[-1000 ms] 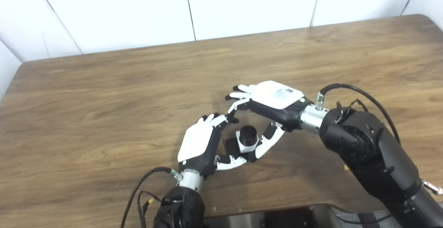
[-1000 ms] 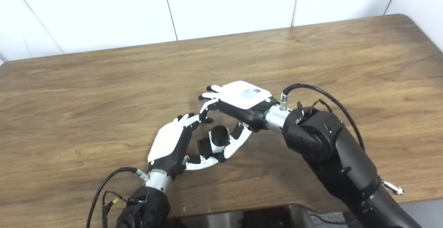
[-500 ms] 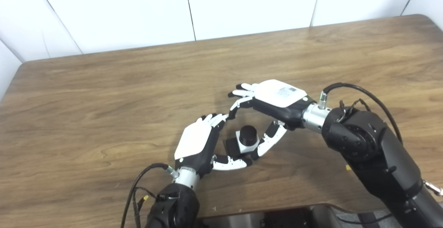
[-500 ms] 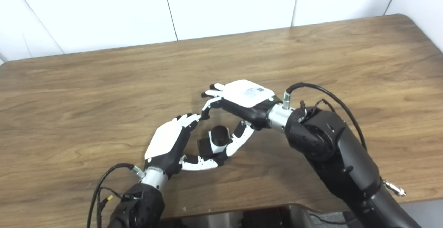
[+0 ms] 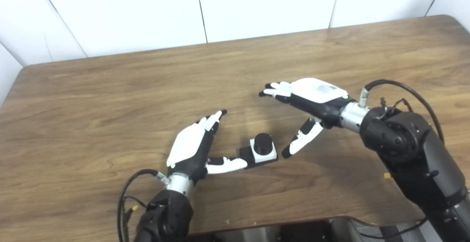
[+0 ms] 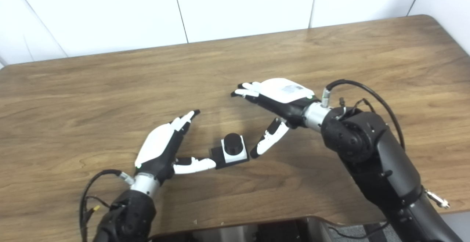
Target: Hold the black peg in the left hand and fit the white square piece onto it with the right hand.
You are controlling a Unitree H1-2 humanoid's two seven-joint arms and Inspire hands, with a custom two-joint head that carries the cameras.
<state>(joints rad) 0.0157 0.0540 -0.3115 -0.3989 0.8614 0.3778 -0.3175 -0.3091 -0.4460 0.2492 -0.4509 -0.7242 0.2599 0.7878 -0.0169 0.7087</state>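
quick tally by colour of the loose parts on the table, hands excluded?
Black: 1, the black round peg with its black base, standing on the brown wooden table.
White: 1, the white square piece, seated around the peg.
Total: 2. Left hand and right hand are both open and hold neither.
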